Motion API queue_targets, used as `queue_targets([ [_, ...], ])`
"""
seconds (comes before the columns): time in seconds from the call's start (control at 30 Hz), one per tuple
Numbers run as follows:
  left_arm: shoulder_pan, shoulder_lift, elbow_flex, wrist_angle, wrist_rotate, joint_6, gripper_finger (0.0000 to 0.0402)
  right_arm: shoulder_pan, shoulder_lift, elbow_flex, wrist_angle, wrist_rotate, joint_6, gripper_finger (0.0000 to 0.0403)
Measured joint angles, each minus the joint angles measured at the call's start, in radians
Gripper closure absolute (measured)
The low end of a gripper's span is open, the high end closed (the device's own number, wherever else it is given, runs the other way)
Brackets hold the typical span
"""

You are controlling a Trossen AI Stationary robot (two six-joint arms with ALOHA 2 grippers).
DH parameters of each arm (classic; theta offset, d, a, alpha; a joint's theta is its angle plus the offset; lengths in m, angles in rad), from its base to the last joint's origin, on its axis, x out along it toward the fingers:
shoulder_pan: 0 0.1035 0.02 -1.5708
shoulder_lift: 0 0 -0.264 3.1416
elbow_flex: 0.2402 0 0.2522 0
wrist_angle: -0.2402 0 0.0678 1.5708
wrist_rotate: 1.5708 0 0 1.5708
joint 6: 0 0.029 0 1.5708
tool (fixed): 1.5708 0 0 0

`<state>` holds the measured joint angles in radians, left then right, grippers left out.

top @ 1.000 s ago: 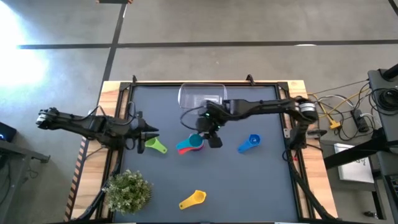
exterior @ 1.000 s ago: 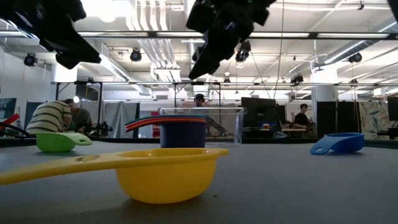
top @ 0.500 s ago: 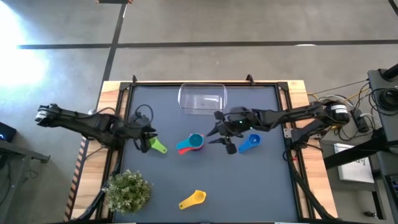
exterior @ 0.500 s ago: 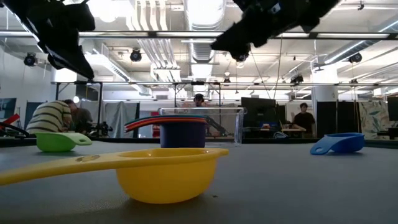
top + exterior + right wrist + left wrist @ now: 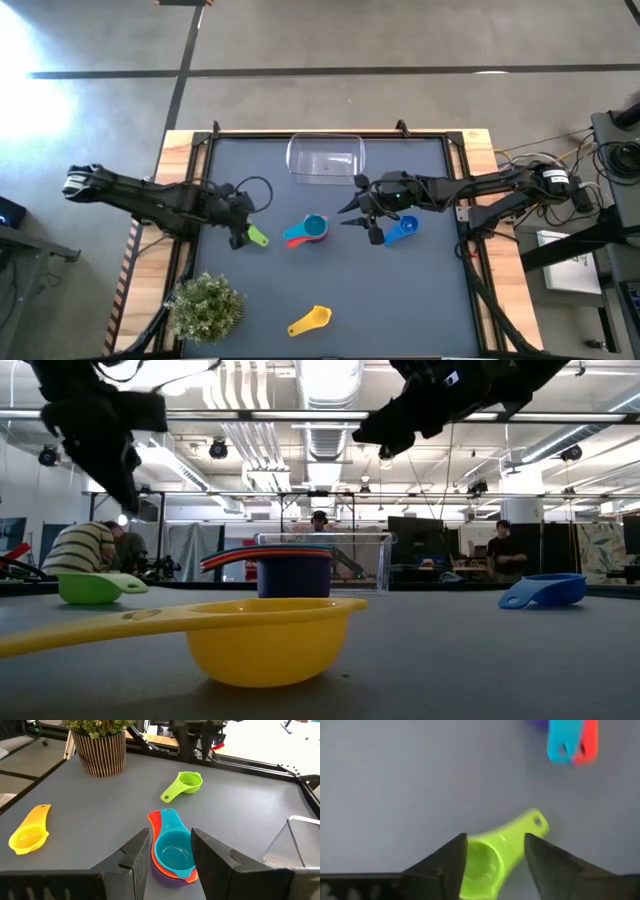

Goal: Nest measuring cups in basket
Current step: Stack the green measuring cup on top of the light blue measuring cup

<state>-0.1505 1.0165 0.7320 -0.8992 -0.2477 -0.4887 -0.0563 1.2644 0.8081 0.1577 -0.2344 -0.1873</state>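
Gathering step: left gripper (image 5: 495,851), fingers spread and empty, poised over the green cup (image 5: 254,236); right gripper (image 5: 170,847), likewise spread, to the right of the teal-topped stack (image 5: 313,228); basket (image 5: 325,157) empty; next, likely closing on green.

A dark grey surface (image 5: 330,290) with a light wooden frame (image 5: 176,140) stands on a grey concrete floor (image 5: 400,40) crossed by dark lines. Bright light falls on the floor at one corner. Beyond the surface lies a large open workshop with white ceiling pipes (image 5: 235,445), hanging lamps (image 5: 216,450) and dark monitors (image 5: 420,545). A seated person in a striped top (image 5: 85,548) bends forward; others stand farther back.
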Motion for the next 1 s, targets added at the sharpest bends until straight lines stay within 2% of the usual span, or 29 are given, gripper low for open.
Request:
queue_targets([
  [0.13, 0.000, 0.028, -0.032, 0.000, 0.100, 0.004, 0.0168, 0.000, 0.000, 0.000, 0.001, 0.000, 0.007, 0.0271],
  [0.27, 0.014, 0.056, -0.047, -0.001, 0.088, -0.026, 0.0147, 0.000, 0.000, 0.000, 0.011, 0.000, 0.008, 0.0271],
  [0.47, 0.086, 0.094, -0.047, 0.061, 0.083, -0.105, 0.0160, 0.000, 0.001, -0.001, 0.012, 0.000, 0.021, 0.0271],
  [0.6, 0.157, 0.129, -0.047, 0.065, 0.129, -0.104, 0.0171, 0.000, 0.001, -0.001, 0.011, 0.000, 0.039, 0.0271],
  [0.7, 0.210, 0.152, -0.047, 0.094, 0.104, -0.149, 0.0175, 0.003, 0.001, -0.004, 0.011, 0.001, 0.047, 0.0271],
  [1.0, 0.219, 0.193, -0.047, 0.082, 0.109, -0.271, 0.0192, 0.015, 0.001, -0.010, 0.003, 0.000, 0.047, 0.0271],
])
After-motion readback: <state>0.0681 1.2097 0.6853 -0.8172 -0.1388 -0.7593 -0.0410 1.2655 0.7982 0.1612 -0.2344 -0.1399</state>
